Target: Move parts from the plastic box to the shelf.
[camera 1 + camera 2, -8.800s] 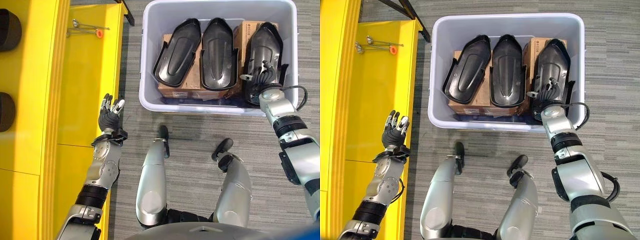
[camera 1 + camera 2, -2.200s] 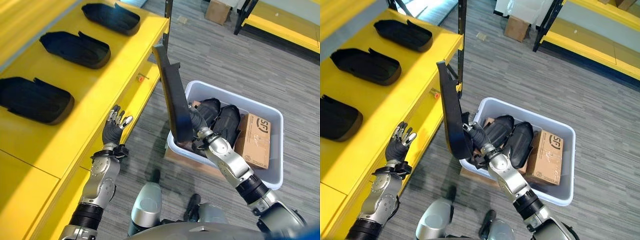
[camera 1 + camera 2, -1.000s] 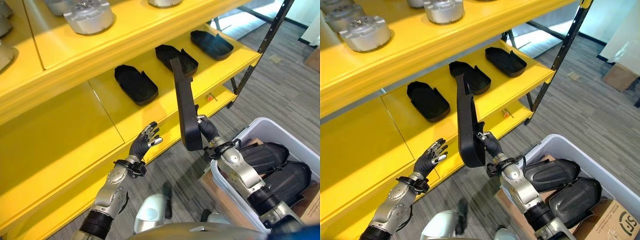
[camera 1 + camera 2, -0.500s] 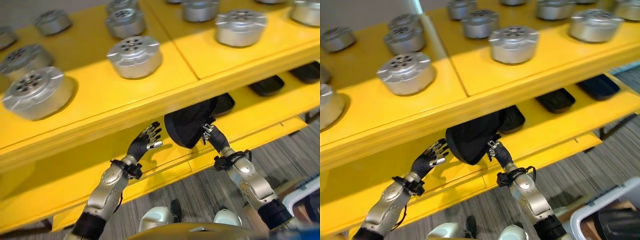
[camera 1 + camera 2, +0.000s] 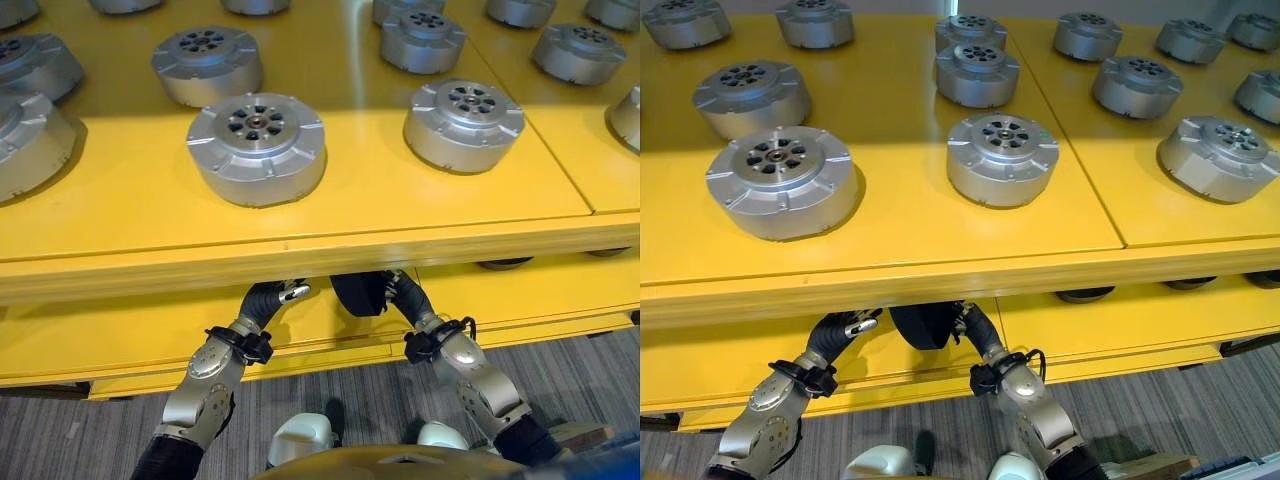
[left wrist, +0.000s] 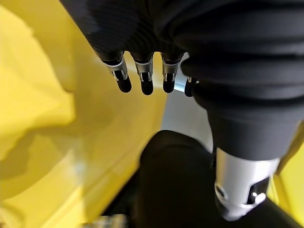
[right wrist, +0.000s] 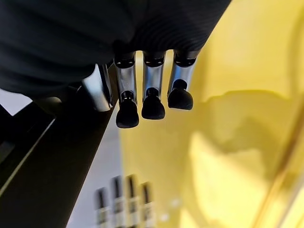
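Observation:
A black moulded part (image 5: 362, 292) hangs just under the front lip of the yellow upper shelf (image 5: 300, 245), over the lower shelf board (image 5: 1110, 325). My right hand (image 5: 405, 295) reaches in from the right, shut on the part's near end. In the right wrist view its fingers (image 7: 147, 97) point along the yellow board, with the part (image 7: 47, 161) pressed against the thumb. My left hand (image 5: 270, 297) is open beside the part's left edge, its fingers (image 6: 142, 78) straight.
Several round silver metal parts (image 5: 256, 148) stand in rows on the upper shelf. More black parts (image 5: 1085, 294) lie further right on the lower shelf, half hidden under the lip. Grey carpet (image 5: 560, 390) runs below the shelf front.
The view has tipped up onto the upper shelf. Both hands and the black part have gone deeper under the shelf lip, so less of the part shows.

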Motion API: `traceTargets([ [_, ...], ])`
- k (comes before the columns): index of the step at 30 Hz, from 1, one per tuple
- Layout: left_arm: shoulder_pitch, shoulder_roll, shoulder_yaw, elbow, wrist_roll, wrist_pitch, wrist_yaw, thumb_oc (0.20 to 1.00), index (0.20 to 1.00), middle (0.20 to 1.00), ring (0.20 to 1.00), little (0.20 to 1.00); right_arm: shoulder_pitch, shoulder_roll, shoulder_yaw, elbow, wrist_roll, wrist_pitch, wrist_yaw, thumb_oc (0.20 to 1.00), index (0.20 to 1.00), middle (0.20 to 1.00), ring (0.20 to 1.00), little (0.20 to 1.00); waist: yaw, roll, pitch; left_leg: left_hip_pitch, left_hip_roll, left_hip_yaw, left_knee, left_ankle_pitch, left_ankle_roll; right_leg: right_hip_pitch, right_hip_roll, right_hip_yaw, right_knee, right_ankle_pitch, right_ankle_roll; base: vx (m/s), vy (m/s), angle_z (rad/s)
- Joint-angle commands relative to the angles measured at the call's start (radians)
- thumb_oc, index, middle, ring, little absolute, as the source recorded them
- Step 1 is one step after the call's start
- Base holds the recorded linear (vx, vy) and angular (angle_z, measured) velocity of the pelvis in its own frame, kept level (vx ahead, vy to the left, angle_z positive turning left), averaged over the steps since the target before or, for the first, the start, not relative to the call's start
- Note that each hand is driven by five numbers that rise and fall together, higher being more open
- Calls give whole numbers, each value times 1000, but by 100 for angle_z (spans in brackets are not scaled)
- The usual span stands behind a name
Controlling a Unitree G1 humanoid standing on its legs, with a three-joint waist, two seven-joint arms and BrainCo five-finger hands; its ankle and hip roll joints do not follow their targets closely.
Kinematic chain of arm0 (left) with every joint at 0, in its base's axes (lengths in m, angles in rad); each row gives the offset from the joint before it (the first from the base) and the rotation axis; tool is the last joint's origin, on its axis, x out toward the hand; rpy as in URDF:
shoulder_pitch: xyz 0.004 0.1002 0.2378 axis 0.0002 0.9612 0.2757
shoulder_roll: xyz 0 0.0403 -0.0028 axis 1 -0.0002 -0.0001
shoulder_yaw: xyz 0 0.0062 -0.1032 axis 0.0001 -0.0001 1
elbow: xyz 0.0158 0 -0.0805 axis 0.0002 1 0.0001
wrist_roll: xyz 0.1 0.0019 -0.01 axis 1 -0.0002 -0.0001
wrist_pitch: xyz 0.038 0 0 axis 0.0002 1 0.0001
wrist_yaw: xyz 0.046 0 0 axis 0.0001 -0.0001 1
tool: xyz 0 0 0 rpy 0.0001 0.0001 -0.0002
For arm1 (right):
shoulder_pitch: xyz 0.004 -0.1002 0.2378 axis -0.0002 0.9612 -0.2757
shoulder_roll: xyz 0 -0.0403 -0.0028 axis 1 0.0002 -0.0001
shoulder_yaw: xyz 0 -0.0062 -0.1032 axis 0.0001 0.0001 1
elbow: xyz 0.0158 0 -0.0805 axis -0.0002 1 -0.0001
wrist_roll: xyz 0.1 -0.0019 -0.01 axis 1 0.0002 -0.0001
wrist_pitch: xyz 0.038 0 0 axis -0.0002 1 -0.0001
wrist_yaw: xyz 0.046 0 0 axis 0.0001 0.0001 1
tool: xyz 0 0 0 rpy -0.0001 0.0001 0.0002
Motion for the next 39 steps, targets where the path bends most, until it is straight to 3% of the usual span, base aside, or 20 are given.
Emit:
traceTargets([
  [1, 1, -6, -6, -55, -13, -25, 28, 1000, 1000, 1000, 1000, 1000, -109, 26, -14, 8, -65, -110, 22, 200, 200, 200, 200, 200, 41, -24, -10, 10, 6, 125, 0, -27, -41, 69, -85, -73, -62, 49, 30, -186, -368, 35],
  [7, 22, -17, 6, -63, -28, -40, 73, 1000, 1000, 1000, 1000, 1000, -178, 16, 14, 76, -140, -105, -10, 200, 200, 200, 200, 200, 80, -9, 8, -23, 20, 54, 9, 2, -70, 83, -55, -86, -61, 6, -13, -140, -266, 12],
  [11, 19, -30, 8, -61, -34, -39, 62, 1000, 1000, 1000, 1000, 1000, -237, 14, 6, 125, -201, -80, -24, 200, 200, 200, 200, 200, 103, 11, 29, -69, 54, 28, 6, 53, -118, 81, -46, -118, -57, -10, -38, -173, -185, 33],
  [12, 19, -33, 9, -60, -34, -37, 60, 1000, 1000, 1000, 1000, 1000, -237, 13, 2, 128, -218, -78, -27, 200, 200, 200, 200, 200, 102, 14, 31, -77, 61, 40, 9, 59, -125, 83, -47, -128, -54, -13, -41, -90, -132, 32],
  [15, 7, -52, 5, -33, -27, -18, 20, 1000, 1000, 1000, 1000, 1000, -205, -2, -14, 111, -253, -64, -56, 200, 200, 200, 200, 200, 71, 20, 35, -107, 116, 216, 53, 73, -148, 97, -67, -214, -35, -28, -48, -68, -111, 55],
  [17, -5, -53, -6, -16, -32, -19, 26, 1000, 1000, 1000, 1000, 1000, -198, -16, -13, 99, -270, -55, -57, 200, 200, 200, 200, 200, 51, 12, 35, -97, 136, 258, 96, 43, -154, 93, -88, -230, -3, -53, -49, -42, -40, 100],
  [19, -3, -57, -11, -16, -28, -26, 47, 1000, 1000, 1000, 1000, 1000, -218, -28, -4, 108, -290, -43, -30, 200, 200, 200, 200, 200, 47, 4, 39, -91, 145, 210, 151, 9, -149, 68, -101, -201, 28, -56, -55, -118, 55, 61],
  [21, 5, -64, -9, -29, -31, -32, 56, 1000, 1000, 1000, 1000, 1000, -241, -37, 1, 119, -298, -35, 3, 200, 200, 200, 200, 200, 43, 4, 38, -83, 170, 176, 176, 24, -149, 35, -108, -179, 43, -39, -67, -120, 143, -23],
  [25, 27, -68, -4, -49, -43, -32, 69, 1000, 1000, 1000, 1000, 1000, -263, -59, -1, 124, -307, -6, 19, 200, 200, 200, 200, 200, 27, 8, 28, -62, 257, 110, 197, 130, -184, -4, -132, -132, 83, -50, -76, -63, 280, -54],
  [27, 25, -65, -5, -48, -46, -39, 60, 1000, 1000, 1000, 1000, 1000, -282, -76, -11, 134, -323, 7, 27, 200, 200, 200, 200, 200, 17, 18, 26, -57, 277, 85, 186, 145, -191, -37, -158, -110, 121, -55, -69, -90, 450, -34],
  [29, 3, -55, -20, -33, -51, -43, 55, 1000, 1000, 1000, 1000, 1000, -309, -99, -33, 155, -320, 18, 31, 200, 200, 200, 200, 200, 2, 38, 33, -41, 251, 117, 174, 73, -184, -63, -187, -103, 159, -54, -44, -90, 400, -22],
  [32, -33, -36, -43, -21, -65, -28, 59, 1000, 1000, 1000, 1000, 1000, -333, -116, -63, 175, -325, 35, 8, 200, 200, 200, 200, 200, -10, 41, 51, -31, 220, 155, 170, -14, -162, -68, -217, -90, 171, -27, -8, -60, 255, 10],
  [36, -48, -19, -53, -11, -73, -6, 85, 1000, 1000, 1000, 1000, 1000, -344, -129, -111, 196, -283, 76, -11, 200, 200, 200, 200, 200, -14, 30, 72, -20, 196, 165, 175, -46, -141, -48, -220, -65, 139, 8, 23, 3, 91, 7],
  [39, -70, -3, -45, -31, -73, 28, 91, 1000, 1000, 1000, 1000, 1000, -369, -141, -157, 223, -311, 92, -52, 200, 200, 200, 200, 200, 13, 4, 99, -41, 184, 152, 210, -68, -133, -28, -213, -73, 97, 27, 36, -87, -67, 11],
])
